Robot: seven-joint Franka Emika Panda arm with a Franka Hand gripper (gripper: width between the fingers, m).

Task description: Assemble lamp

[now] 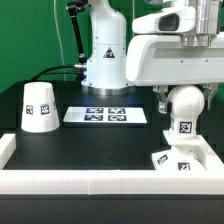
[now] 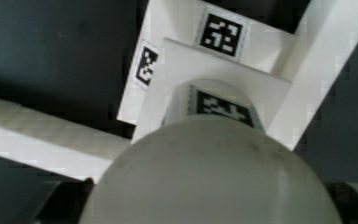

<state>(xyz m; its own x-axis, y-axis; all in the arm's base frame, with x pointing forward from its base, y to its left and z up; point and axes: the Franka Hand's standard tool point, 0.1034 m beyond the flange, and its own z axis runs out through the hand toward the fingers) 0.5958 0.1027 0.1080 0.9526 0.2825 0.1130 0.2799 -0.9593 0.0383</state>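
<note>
Gripper [image 1: 183, 97] hangs over the bench [image 1: 100, 145] near its front corner on the exterior view's right. Dark fingers [image 1: 160, 98] stand either side of the bulb [image 1: 186, 108], pinching its round head. Stem points straight down, tag facing the front edge. Bulb is upright and off the bench surface. Base [image 1: 176, 158] lies directly under the stem, flat, tucked into that same front corner close to the raised white rim [image 1: 100, 182]. Cannot tell whether the stem tip touches the base or sits just above it. In the wrist view the bulb's dome fills the near field, with the tagged base beyond it and the white rim rails running alongside. Shade [image 1: 40, 106] stands upright, wide end down, near the bench edge on the exterior view's left, well apart from the gripper. Marker board [image 1: 106, 115] lies flat mid-bench between the shade and the bulb, toward the back edge, in front of the arm's pedestal [image 1: 105, 65].
</note>
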